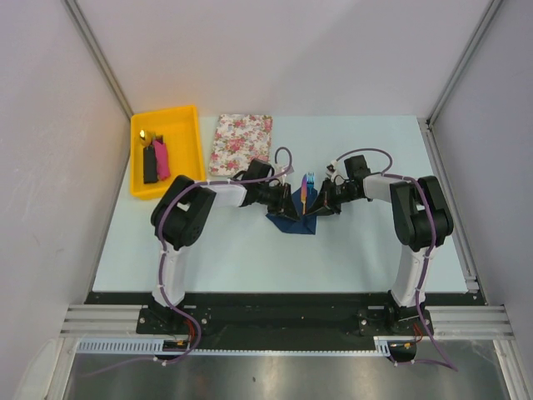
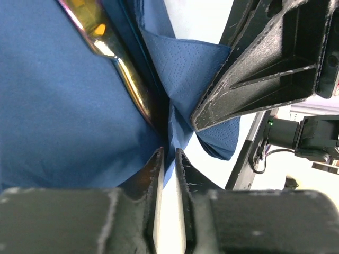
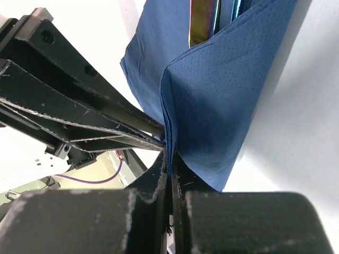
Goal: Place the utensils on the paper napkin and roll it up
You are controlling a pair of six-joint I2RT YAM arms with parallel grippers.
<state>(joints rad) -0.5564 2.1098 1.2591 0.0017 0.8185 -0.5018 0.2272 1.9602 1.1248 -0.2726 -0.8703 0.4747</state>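
Right wrist: right hand (image 3: 168,161) clamped tight on paper napkin (image 3: 212,106) fold

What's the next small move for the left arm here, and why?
Probably close the left tool fully: a napkin fold sits between its fingers, which show a slight gap, while the right tool pinches the napkin tight.
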